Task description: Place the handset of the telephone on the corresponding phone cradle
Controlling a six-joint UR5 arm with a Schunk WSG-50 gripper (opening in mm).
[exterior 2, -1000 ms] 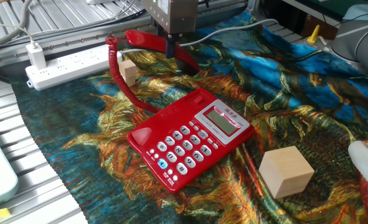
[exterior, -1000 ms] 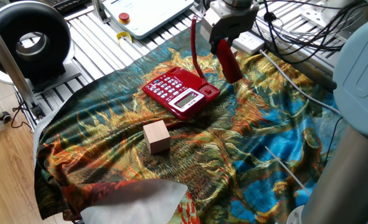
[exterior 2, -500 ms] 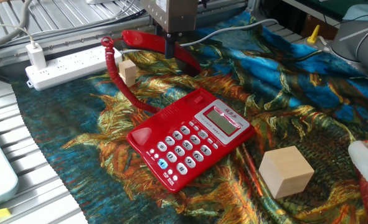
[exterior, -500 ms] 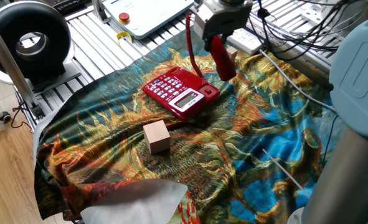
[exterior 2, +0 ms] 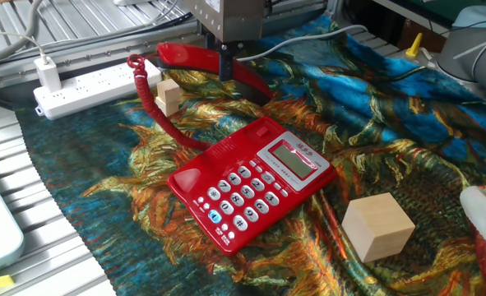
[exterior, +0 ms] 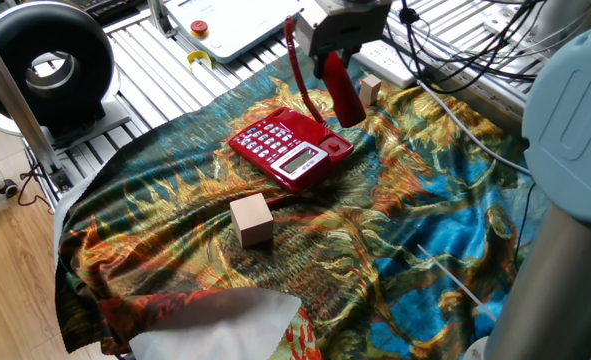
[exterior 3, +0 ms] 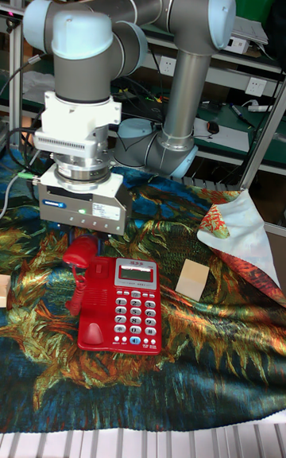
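Tool [exterior 3: 83, 223] holding red handset [exterior 3: 80, 252] above telephone [exterior 3: 121, 304], wooden cube [exterior 3: 191, 277] beside

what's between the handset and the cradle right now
Nothing visible. The gripper holds the handset in the air behind the telephone; the cradle looks bare. Only the cord runs between them. The wooden cube sits off to the side.

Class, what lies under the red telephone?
The telephone rests on a colourful patterned cloth spread over the table. Whatever is beneath the phone base itself is covered.
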